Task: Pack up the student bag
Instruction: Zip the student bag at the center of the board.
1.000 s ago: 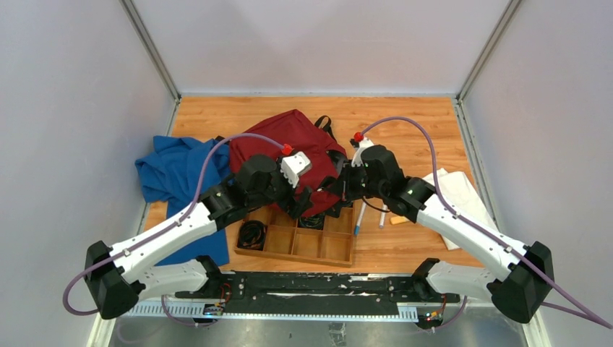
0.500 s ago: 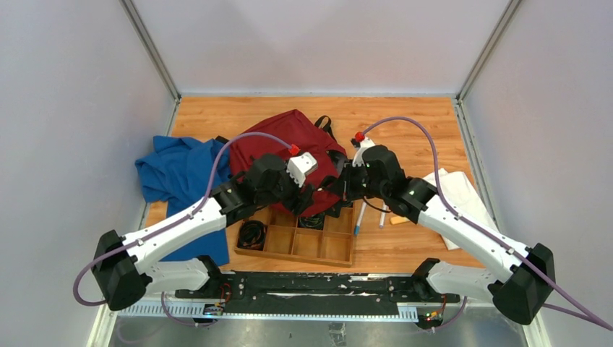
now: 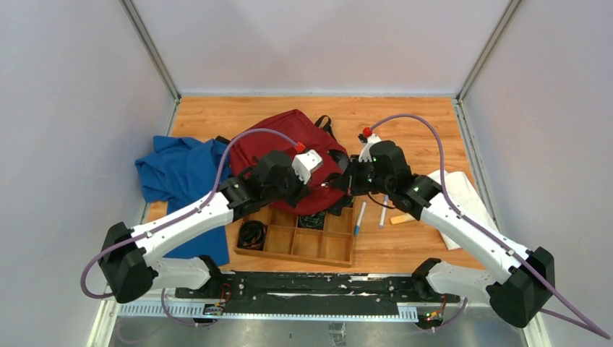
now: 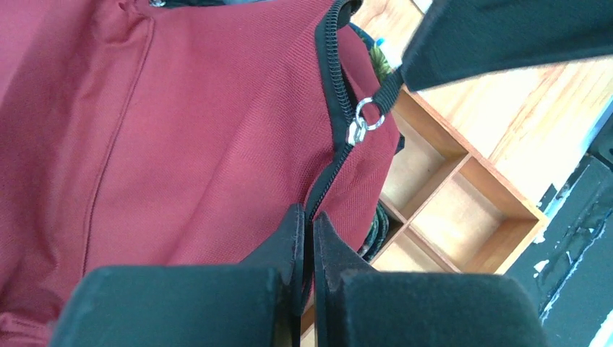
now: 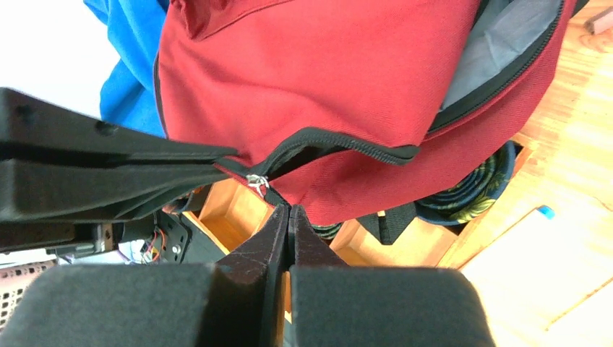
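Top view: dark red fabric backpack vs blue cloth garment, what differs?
The dark red fabric backpack has black zippers and straps; the blue cloth garment is plain. The backpack's near edge lies over the wooden compartment tray; the garment lies off to its left. The left gripper and right gripper are shut on the backpack; neither holds the garment. Both are soft fabric.

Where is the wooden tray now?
Top view: the tray lies at the table's near edge, centre, its far side under the bag, blue cloth to its left, a pen to its right.
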### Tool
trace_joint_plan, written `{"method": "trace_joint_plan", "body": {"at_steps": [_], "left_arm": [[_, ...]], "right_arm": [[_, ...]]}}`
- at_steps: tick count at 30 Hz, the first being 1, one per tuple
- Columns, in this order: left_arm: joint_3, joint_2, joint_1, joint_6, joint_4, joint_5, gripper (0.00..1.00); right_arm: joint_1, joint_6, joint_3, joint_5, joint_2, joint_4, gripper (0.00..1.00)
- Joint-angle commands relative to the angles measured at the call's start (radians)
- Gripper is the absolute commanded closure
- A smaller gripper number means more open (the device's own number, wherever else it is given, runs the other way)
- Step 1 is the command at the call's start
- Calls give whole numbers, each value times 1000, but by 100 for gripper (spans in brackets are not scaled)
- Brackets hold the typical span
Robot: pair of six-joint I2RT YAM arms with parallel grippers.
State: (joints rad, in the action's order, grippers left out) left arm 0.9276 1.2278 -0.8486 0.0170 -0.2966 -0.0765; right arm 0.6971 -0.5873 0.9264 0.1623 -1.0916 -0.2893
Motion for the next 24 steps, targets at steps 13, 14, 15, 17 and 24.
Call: {"method": "trace_joint_plan", "body": {"at_steps": [13,14,15,17,24], "left_arm": [[-99,-348,-4,-26,-246,122,100],[-104,-356,-4,-22,-248,120,100],[-108,-365,-4,-22,-248,116,100],[-114,-381,-4,6,-248,106,100],[-90,-385,-4,39,-247,83,88]], "right_arm": [[-309,47,6,85,-55,31,100],[-322,50,12,82,-67,40,100],[-337,52,17,83,-80,47,100],[-367,55,28,94,-122,81,100],[-391,154,161,255,-283,54,100]]}}
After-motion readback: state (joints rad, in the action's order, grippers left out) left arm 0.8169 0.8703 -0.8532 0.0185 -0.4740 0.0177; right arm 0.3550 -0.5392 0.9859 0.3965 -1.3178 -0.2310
